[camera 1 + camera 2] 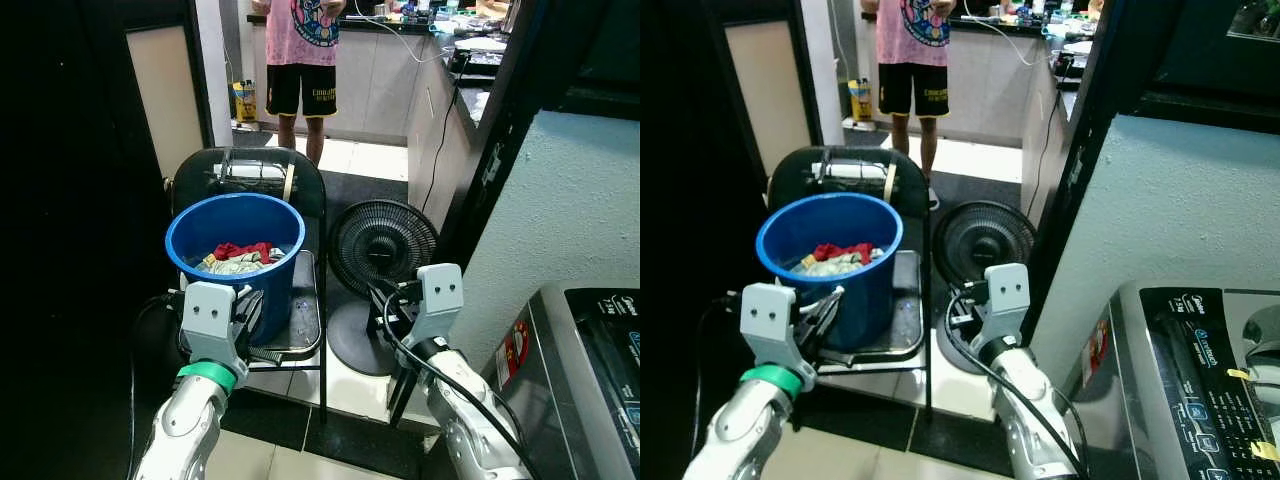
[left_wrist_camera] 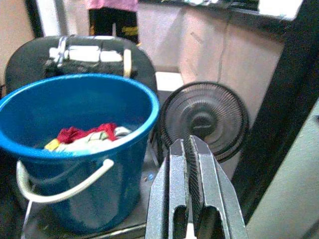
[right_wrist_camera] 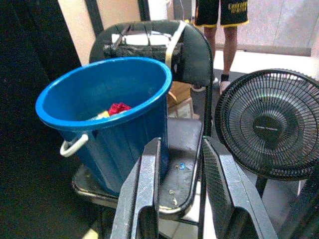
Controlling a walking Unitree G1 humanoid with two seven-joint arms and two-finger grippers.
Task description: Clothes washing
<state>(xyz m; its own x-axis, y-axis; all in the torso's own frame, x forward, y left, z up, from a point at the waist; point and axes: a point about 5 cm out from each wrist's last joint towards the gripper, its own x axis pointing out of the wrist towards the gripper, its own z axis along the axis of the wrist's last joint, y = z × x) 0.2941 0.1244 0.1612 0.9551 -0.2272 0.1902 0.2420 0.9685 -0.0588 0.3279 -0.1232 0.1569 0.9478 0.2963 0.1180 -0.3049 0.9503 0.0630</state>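
Blue bucket (image 1: 236,250) of clothes (image 1: 238,257) sits on the chair (image 1: 305,330), straight ahead of the left gripper (image 2: 192,174) (fingers pressed together), nearer than the spread-fingered right gripper (image 3: 182,184).

In front of you, a round blue plastic bucket (image 1: 235,250) sits on the seat of a black metal folding chair (image 1: 300,300), holding crumpled red and pale clothes (image 1: 240,257). Just right of the chair, a black round floor fan (image 1: 382,245) stands on the tiled floor. Your left gripper (image 1: 243,312) hovers just before the bucket's near wall; your right gripper (image 1: 392,305) is raised in front of the fan. A grey top-loading washing machine (image 1: 580,380) fills the lower right corner. Beyond, a person in a pink shirt and black shorts (image 1: 302,60) stands at a kitchen counter (image 1: 385,55).
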